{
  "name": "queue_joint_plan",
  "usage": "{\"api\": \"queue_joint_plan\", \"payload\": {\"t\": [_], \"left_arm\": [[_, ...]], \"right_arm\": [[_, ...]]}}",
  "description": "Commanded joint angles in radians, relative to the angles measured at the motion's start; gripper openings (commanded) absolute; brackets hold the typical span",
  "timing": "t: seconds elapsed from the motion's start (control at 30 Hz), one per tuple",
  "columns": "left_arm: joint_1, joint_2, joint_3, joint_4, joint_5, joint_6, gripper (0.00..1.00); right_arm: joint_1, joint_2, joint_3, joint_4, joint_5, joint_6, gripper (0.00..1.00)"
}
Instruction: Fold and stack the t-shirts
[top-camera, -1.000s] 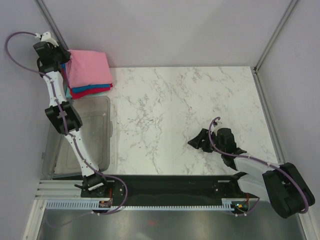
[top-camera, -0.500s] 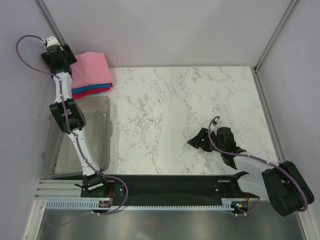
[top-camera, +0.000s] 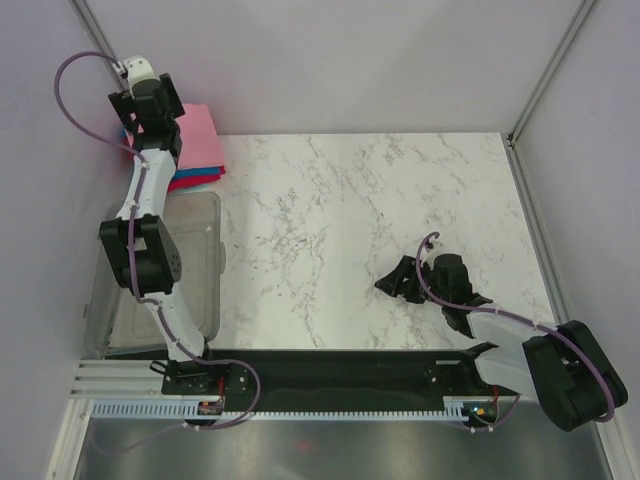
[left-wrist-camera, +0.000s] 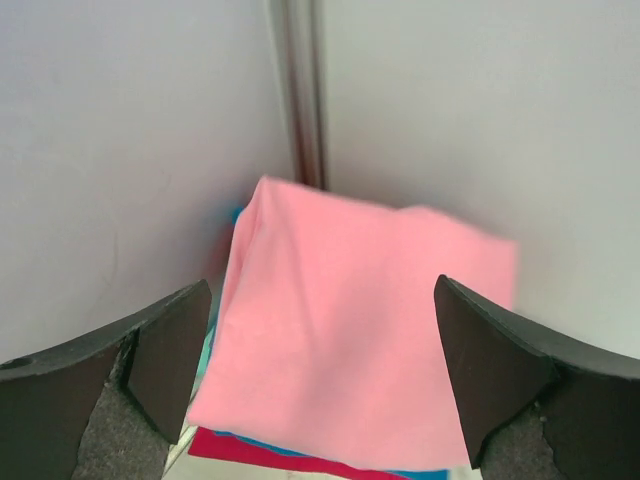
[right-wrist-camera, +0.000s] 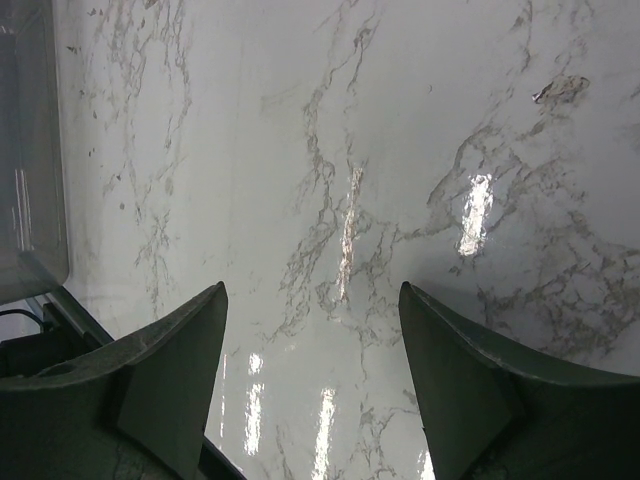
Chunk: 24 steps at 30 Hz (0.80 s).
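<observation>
Since a second ago the left arm has swung its wrist away from the left wall. The left hand (top-camera: 152, 105) now hangs over the stack of folded t-shirts (top-camera: 200, 150) and hides the stack's left part in the top view, while the right arm has not moved. The stack lies at about 10 o'clock on the counter (top-camera: 350, 200), tucked into the far left corner where the walls meet. In the left wrist view the left hand (left-wrist-camera: 322, 290) has its fingers spread wide with nothing held. Between them the stack shows a pink shirt (left-wrist-camera: 350, 340) on top and blue, teal and red edges beneath it. A clear bin (top-camera: 195, 260) stands at 8 o'clock, just on the near side of the stack, with the left arm rising past it. At about 4 o'clock the right hand (top-camera: 398, 280) sits low over the counter, well apart from the stack. Its fingers are also spread, with only bare marble (right-wrist-camera: 350, 150) between them in the right wrist view, and the bin's corner (right-wrist-camera: 25, 150) shows at that view's 9 o'clock edge.
</observation>
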Motion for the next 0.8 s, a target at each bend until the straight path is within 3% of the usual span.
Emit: {"api": "queue_joint_plan", "payload": {"t": [0.0,0.13,0.3,0.37,0.47,0.5,0.6,0.77], "left_arm": [[-0.064,-0.154,-0.031,0.132,-0.152,0.121,1.0],[-0.144,-0.337,-0.201,0.046,-0.106,0.069,1.0],[-0.241,-0.712,-0.565,-0.077,0.234,-0.186,1.0],[-0.268,-0.889,-0.686,-0.12,0.268,-0.224,1.0],[-0.299,-1.084,-0.951,-0.137,0.285,-0.2,1.0],[-0.298,-1.194,-1.072,-0.137,0.232,-0.189,1.0],[-0.298,-1.383,-1.265,-0.115,0.226,-0.118,1.0],[-0.296,-1.502,-1.537,0.072,0.305,-0.052,1.0]], "right_arm": [[-0.004,0.021,-0.013,-0.026,-0.012,-0.03,0.78],[-0.004,0.027,-0.01,-0.026,-0.007,-0.027,0.79],[-0.004,0.024,-0.013,-0.025,-0.007,-0.023,0.79],[-0.004,0.019,-0.016,-0.023,-0.007,-0.023,0.79],[-0.005,0.013,-0.019,-0.025,-0.01,-0.023,0.8],[-0.004,0.012,-0.021,-0.023,-0.012,-0.023,0.8],[-0.005,0.002,-0.024,-0.023,-0.01,-0.018,0.81],[-0.004,0.004,-0.02,-0.028,-0.013,-0.021,0.81]]}}
